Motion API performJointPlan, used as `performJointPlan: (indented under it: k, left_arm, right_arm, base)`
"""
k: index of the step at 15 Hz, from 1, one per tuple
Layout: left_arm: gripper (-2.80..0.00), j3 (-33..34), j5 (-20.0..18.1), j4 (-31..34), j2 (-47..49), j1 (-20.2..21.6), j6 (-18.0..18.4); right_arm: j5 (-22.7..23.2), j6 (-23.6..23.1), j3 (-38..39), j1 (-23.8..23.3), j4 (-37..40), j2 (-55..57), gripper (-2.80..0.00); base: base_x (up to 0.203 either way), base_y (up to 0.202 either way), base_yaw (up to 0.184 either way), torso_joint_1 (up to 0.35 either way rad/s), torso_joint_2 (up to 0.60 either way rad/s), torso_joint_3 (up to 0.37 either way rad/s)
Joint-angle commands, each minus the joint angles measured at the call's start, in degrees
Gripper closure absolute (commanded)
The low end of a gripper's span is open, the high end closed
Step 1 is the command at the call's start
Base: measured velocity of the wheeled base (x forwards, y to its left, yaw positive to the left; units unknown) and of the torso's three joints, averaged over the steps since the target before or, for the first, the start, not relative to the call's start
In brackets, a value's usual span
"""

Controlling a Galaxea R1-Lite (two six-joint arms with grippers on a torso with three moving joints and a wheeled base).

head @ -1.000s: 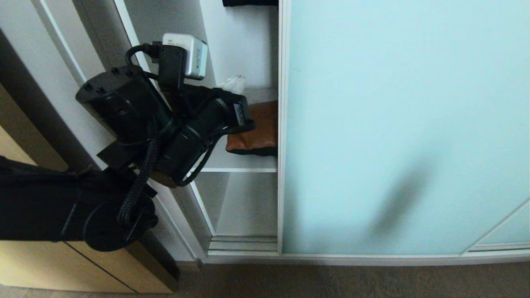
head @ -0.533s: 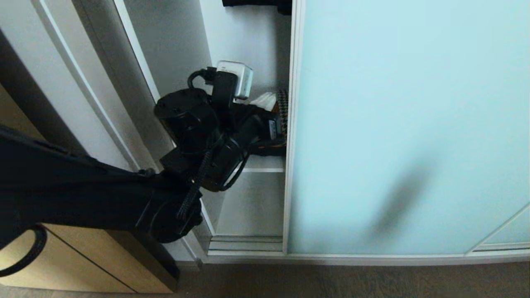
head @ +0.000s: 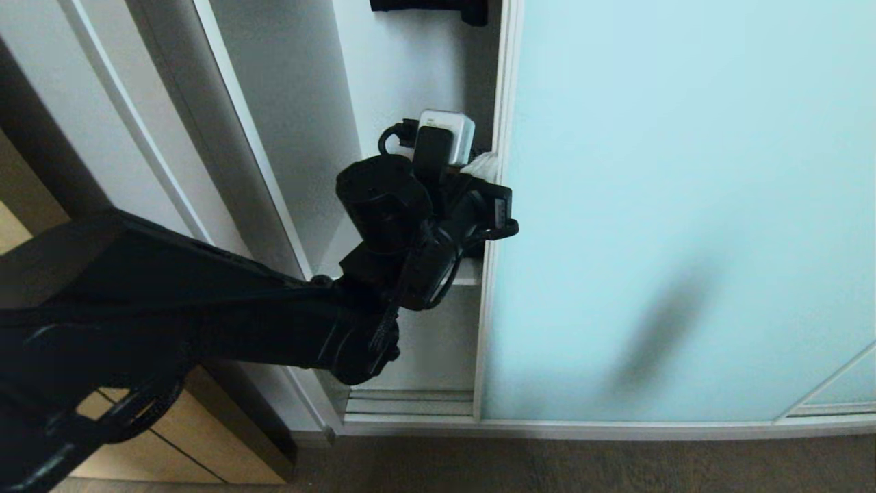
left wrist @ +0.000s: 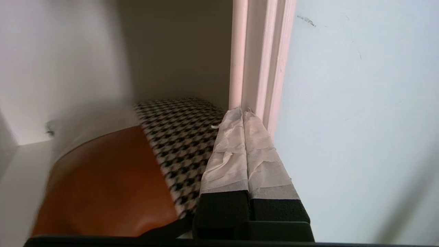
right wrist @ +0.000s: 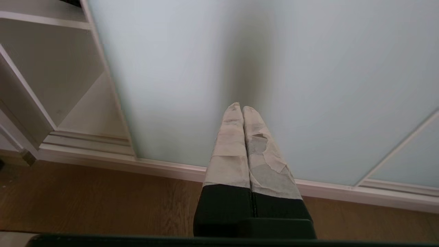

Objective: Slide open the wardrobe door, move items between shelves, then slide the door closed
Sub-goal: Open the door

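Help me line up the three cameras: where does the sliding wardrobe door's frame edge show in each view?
Head view: the door's frame edge runs top to bottom just right of centre, with the left claw at it.
Left wrist view: the edge stands upright right of centre, above the shut claw tips.
Right wrist view: the edge slants down the left part.
Shared landmark: the frosted aqua glass panel.

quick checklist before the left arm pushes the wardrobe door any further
1. Left gripper shut, tips at the sliding wardrobe door frame edge: ok.
2. Actual contact with the frame: ok.
3. Gap wide enough to take out the patchwork cushion: not ok, arm fills it.
4. Cushion flat on its shelf, clear of the door track: ok.
5. Right gripper shut, idle before the glass, not touching: ok.
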Motion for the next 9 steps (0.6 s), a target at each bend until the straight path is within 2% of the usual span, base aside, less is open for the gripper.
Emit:
performJointPlan:
  k: [1,4,6,9]
  left_arm:
    - [0.0,-3.36,-0.32,0.13,2.82,-0.43,0.04]
    - [0.0,-7.34,0.28,0.34,6.19,-1.64,0.11]
    - [0.0,-7.67,4.11,-0.39,5.79,-1.17,0.06]
    - [0.0,-7.93,6.74,-3.25,1.73,3.08,0.32]
  right_arm:
    - [0.04,-0.04,0.0,0.02,-0.06,-0.1,0.0]
    - [0.05,-0.04,0.0,0.02,-0.06,-0.1,0.0]
    - [0.05,-0.04,0.0,0.02,-0.06,-0.1,0.0]
    - [-0.03,-0.04,0.0,0.02,-0.06,-0.1,0.0]
  base:
    - [0.0,0.0,0.0,0.0,0.0,0.0]
    - [0.0,0.0,0.0,0.0,0.0,0.0]
    - [0.0,0.0,0.0,0.0,0.0,0.0]
    - [0.0,0.0,0.0,0.0,0.0,0.0]
